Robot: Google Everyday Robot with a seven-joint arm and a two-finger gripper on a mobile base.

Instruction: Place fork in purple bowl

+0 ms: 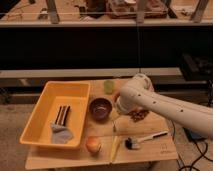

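Our pincer (118, 111) hangs low over the counter (165, 150), just right of the purple bowl (100, 108). It could bump the bowl or push the fork (114, 125) away, because both are so close. We cannot tell if the pincer is spread or pressed together, or if it touches anything. The fork seems to lie on the counter just in front of it, not in the bowl yet.

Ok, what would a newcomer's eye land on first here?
The big white arm stretched in from the right, with its tool just right of the purple bowl in the middle of the table. Next is the large yellow tub on the left side.
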